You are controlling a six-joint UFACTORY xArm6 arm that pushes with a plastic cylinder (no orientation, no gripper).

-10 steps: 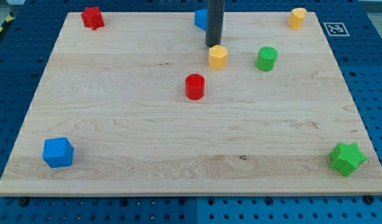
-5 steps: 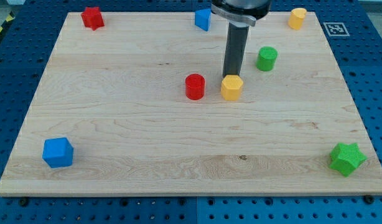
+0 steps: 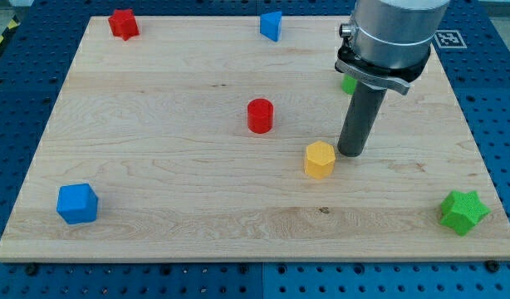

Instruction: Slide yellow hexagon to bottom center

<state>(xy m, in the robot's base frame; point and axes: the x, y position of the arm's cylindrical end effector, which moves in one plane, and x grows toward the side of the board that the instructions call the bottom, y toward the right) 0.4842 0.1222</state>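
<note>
The yellow hexagon (image 3: pixel 319 159) sits on the wooden board (image 3: pixel 155 183), a little right of centre and below the middle. My tip (image 3: pixel 350 153) is just to the hexagon's upper right, close to it or touching it. The rod rises from there to the arm's grey body at the view's top right.
A red cylinder (image 3: pixel 260 115) stands up and left of the hexagon. A blue cube (image 3: pixel 77 203) is at the bottom left, a green star (image 3: pixel 463 211) at the bottom right. A red block (image 3: pixel 122 23) and a blue block (image 3: pixel 272 25) sit along the top. A green block (image 3: pixel 348 85) is mostly hidden behind the arm.
The yellow hexagon has slid down the board, from near the top centre to below the red cylinder's level. My tip followed it down and moved to the right.
</note>
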